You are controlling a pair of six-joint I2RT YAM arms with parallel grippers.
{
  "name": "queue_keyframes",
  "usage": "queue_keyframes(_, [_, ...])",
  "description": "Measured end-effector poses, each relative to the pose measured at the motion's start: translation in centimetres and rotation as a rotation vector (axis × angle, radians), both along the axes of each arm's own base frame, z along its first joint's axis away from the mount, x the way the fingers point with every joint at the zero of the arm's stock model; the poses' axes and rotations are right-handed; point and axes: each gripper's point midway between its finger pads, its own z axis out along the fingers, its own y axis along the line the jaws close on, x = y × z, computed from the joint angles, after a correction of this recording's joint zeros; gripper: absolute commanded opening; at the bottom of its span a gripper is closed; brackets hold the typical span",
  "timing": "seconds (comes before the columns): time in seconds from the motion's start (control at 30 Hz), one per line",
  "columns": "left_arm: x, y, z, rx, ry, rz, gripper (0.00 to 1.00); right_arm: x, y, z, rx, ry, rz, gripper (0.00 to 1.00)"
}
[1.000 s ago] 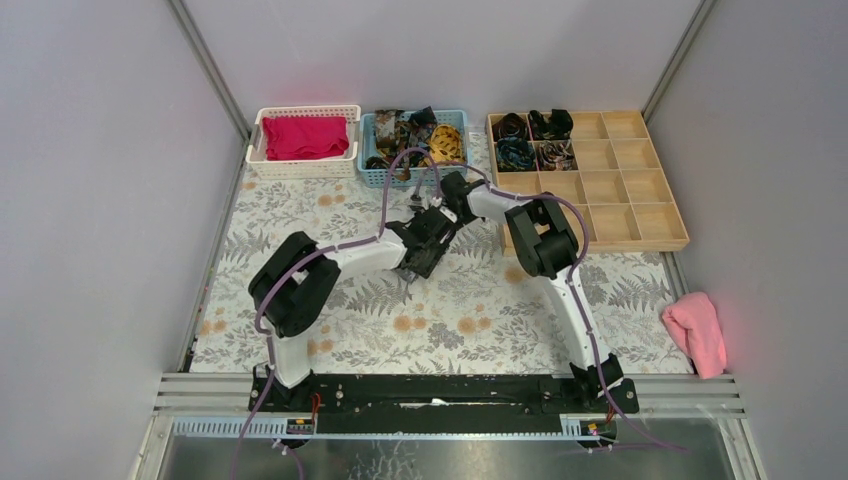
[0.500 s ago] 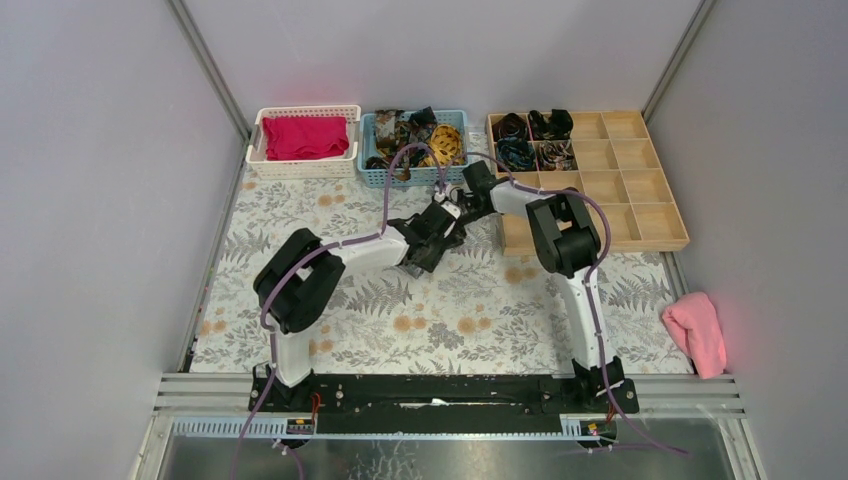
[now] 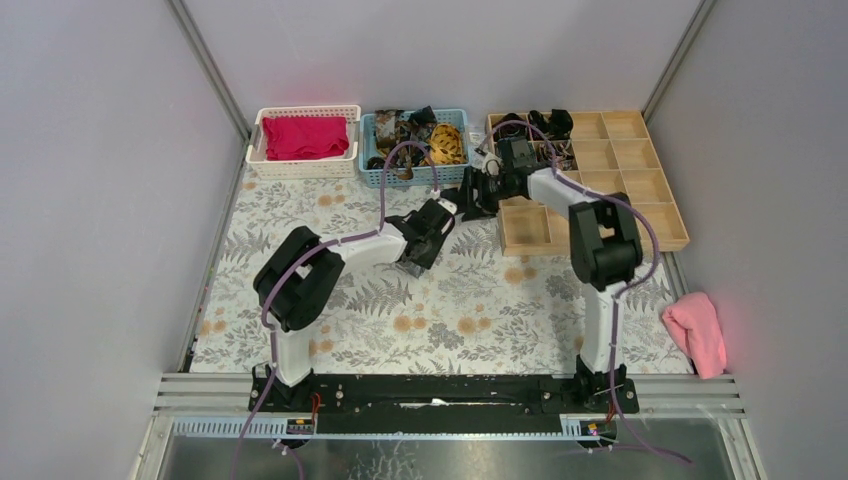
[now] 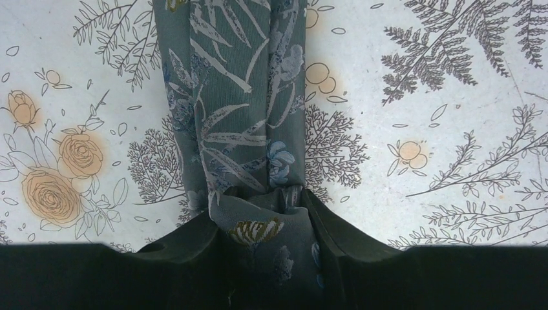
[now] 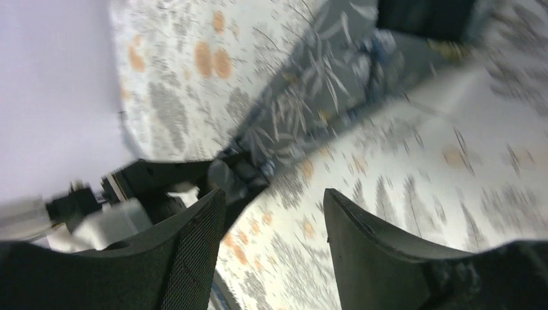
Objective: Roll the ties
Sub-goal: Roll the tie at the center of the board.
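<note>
Tie [image 4: 232,97], grey with a pale leaf print, lies as a flat strip on the floral tablecloth [image 3: 450,310], in front of the blue basket [image 3: 372,178]. The left gripper [image 4: 258,213] is closed on the strip's near end, the cloth bunched up between its two fingers. The right gripper [image 5: 274,206] stands just beside the left one, on the side of the wooden tray [image 3: 640,235]. Its jaws are apart with only tablecloth showing between them, and it holds nothing; its view is blurred. More ties [image 3: 430,140], one yellow-orange, are heaped in the blue basket at the far edge. A few coiled ones [image 3: 552,122] sit in the tray's far-left compartments, partly hidden by the right arm. A white basket [image 3: 300,170] holds a magenta cloth [image 3: 305,137]. A pink cloth [image 3: 697,330] lies off the tablecloth, at the right.
</note>
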Motion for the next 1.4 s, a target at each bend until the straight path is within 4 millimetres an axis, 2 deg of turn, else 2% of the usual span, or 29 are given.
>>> queue_keyframes(0.07, [0.0, 0.0, 0.0, 0.001, 0.003, 0.000, 0.41, -1.2, -1.8, 1.1, -0.111, -0.066, -0.064, 0.68])
queue_keyframes(0.1, [0.0, 0.0, 0.0, 0.001, 0.005, 0.000, 0.41, -1.3, -2.0, 1.3, -0.118, -0.071, -0.068, 0.76])
queue_keyframes(0.17, [0.0, -0.1, 0.0, -0.002, 0.008, -0.001, 0.41, -2.2, -3.6, 2.8, -0.204, -0.155, -0.121, 0.85])
queue_keyframes(0.2, [0.1, 0.0, 0.0, -0.004, 0.010, 0.001, 0.41, -2.9, -4.6, 3.7, -0.255, -0.202, -0.150, 0.95])
queue_keyframes(0.23, [0.1, -0.1, -0.1, -0.005, 0.012, 0.000, 0.41, -3.5, -5.5, 4.7, -0.306, -0.256, -0.179, 0.99])
queue_keyframes(0.33, [0.1, -0.1, -0.1, -0.006, 0.015, -0.001, 0.41, -5.8, -7.3, 7.5, -0.482, -0.459, -0.249, 1.00])
queue_keyframes(0.47, [0.1, -0.1, -0.1, -0.011, 0.020, -0.002, 0.41, -9.2, -7.6, 10.9, -0.616, -0.690, -0.266, 1.00])
queue_keyframes(0.57, [0.0, -0.1, -0.1, -0.017, 0.025, -0.003, 0.41, -9.8, -10.1, 11.4, -0.687, -0.738, -0.328, 1.00])
queue_keyframes(0.63, [0.0, -0.2, -0.1, -0.022, 0.028, -0.003, 0.41, -10.2, -11.4, 10.5, -0.719, -0.726, -0.348, 1.00])
queue_keyframes(0.73, [0.0, -0.3, -0.1, -0.026, 0.032, -0.006, 0.41, -10.8, -11.6, 9.2, -0.739, -0.699, -0.331, 1.00])
queue_keyframes(0.8, [-0.1, -0.4, -0.1, -0.028, 0.034, -0.006, 0.41, -11.2, -11.2, 8.9, -0.768, -0.714, -0.319, 1.00])
queue_keyframes(0.87, [-0.1, -0.4, -0.1, -0.028, 0.036, -0.007, 0.41, -11.9, -9.9, 8.8, -0.776, -0.742, -0.284, 1.00])
queue_keyframes(1.03, [0.0, -0.3, -0.1, -0.029, 0.046, -0.006, 0.41, -15.5, -4.9, 8.9, -0.818, -0.898, -0.134, 1.00])
queue_keyframes(1.13, [0.0, -0.4, -0.1, -0.029, 0.049, -0.007, 0.41, -17.9, -1.9, 8.3, -0.881, -1.030, -0.023, 1.00])
queue_keyframes(1.27, [0.0, -0.4, -0.2, -0.026, 0.054, -0.007, 0.41, -20.6, 0.9, 5.0, -1.063, -1.188, 0.157, 1.00])
queue_keyframes(1.4, [0.0, -0.4, -0.2, -0.024, 0.057, -0.008, 0.41, -21.2, 2.7, 0.7, -1.271, -1.267, 0.325, 1.00])
